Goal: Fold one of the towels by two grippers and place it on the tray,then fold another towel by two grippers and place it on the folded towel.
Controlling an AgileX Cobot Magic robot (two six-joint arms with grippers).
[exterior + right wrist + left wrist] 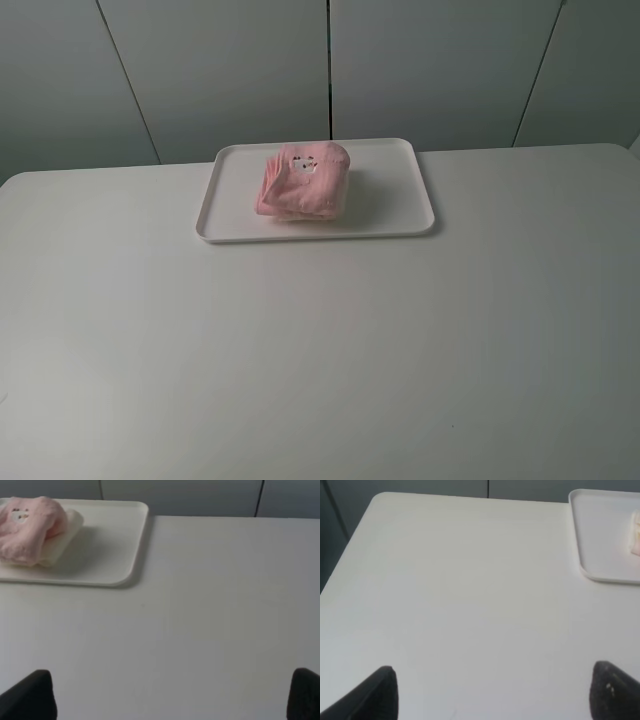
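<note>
My left gripper (pixel 492 695) and right gripper (pixel 172 695) both hang with jaws spread wide, holding nothing, over bare white table (pixel 320 350). One folded pink towel (pixel 305 178) sits on one cream towel (pixel 62 542), both on the single white tray (pixel 400 190). I judge them soft, light and floppy, best pinched at a folded edge

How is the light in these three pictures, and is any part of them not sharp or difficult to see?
Exterior high view: soft even light, no glare, a faint shadow under the tray rim; the pink towel is sharp. Left wrist view: slightly hazy, the left gripper fingertips dark and blurred at the frame edge. Right wrist view: the cream towel nearly blends into the white tray; the right gripper tips are blurred too.
</note>
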